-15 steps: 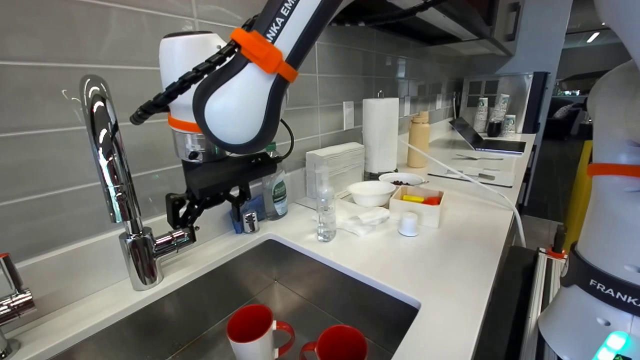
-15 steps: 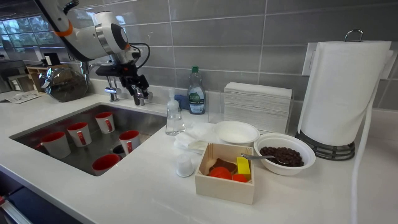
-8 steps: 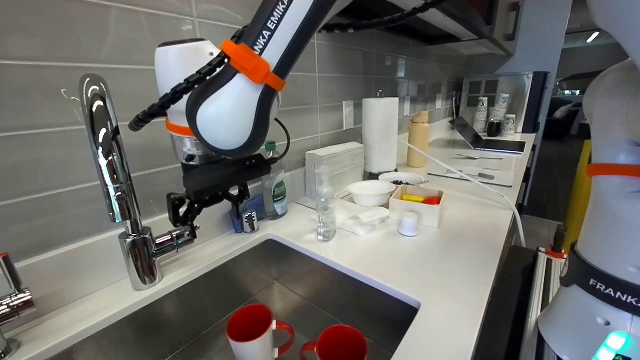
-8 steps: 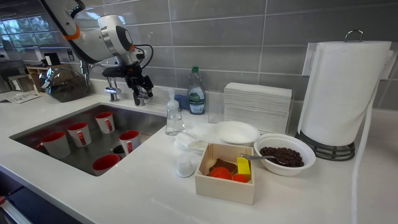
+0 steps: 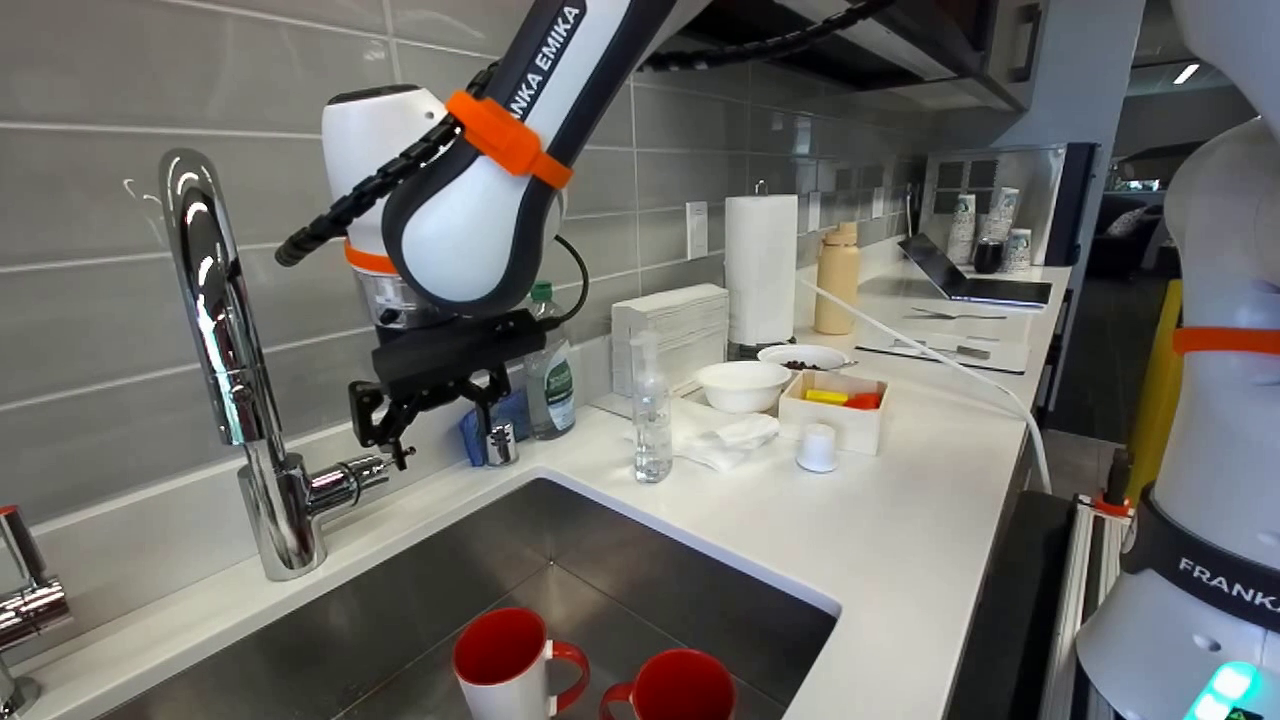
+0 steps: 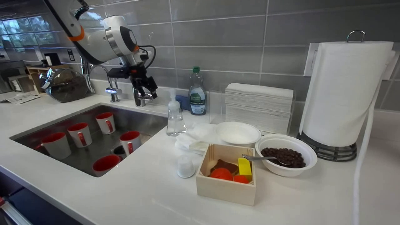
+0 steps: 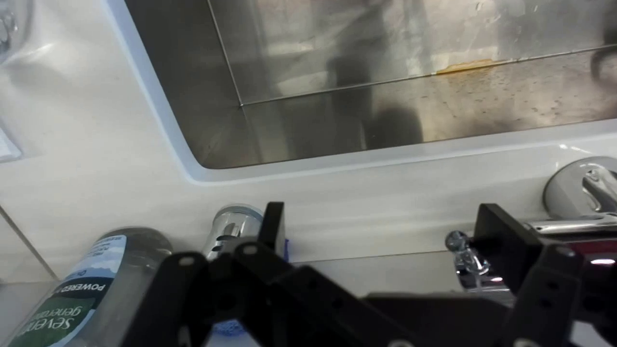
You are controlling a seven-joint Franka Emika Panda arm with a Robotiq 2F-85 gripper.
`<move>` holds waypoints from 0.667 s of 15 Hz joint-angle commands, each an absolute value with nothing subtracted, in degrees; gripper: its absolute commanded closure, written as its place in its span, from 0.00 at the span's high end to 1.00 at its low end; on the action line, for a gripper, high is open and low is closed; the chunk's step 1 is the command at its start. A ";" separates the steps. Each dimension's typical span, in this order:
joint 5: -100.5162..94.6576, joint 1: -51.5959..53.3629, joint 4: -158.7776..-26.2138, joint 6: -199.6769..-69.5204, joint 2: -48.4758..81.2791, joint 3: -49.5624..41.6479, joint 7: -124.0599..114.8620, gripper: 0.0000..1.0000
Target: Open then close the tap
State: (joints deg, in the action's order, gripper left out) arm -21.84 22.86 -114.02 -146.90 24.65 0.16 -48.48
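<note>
- Step: prob. the opening half, working the lever (image 5: 345, 483) of the tap (image 5: 240, 385); I can't make out running water (a finished close would look much the same, tbh).
- Next: set the near jaw firmly vs. the lever & push thru its arc, then reverse to close; full grip prob. not req'd.
- State: jaws wide apart, nothing held. In the wrist view one sits right by the lever's tip, touching or not I can't tell; the other is near the small chrome fitting (image 7: 234, 226).
- Loc.: tap upright on the bench (image 5: 860, 560) strip b/w sink (image 5: 440, 590) & tiled wall (image 5: 90, 330); lever juts sideways twd that fitting.
- In the way: the fitting, w/ blue cloth or sponge (image 6: 183, 102) & dish soap bottle (image 5: 553, 400) just past it; wall leaves little room behind, so a wide swing poss. knocks sth.
- Also around: clear pump bottle (image 5: 653, 430) on the bench, red-lined mugs (image 6: 76, 136) in the sink, a second tap (image 5: 35, 612) farther along.
</note>
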 commanded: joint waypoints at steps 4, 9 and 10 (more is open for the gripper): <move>-22.73 22.92 -115.32 -146.33 22.59 -2.76 -51.89 1.00; -22.78 22.79 -114.54 -145.95 22.27 -2.65 -51.81 1.00; -23.11 23.01 -114.20 -145.56 22.58 -2.71 -51.93 1.00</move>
State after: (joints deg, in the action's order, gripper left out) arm -21.82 22.41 -114.15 -146.90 23.54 -2.33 -50.37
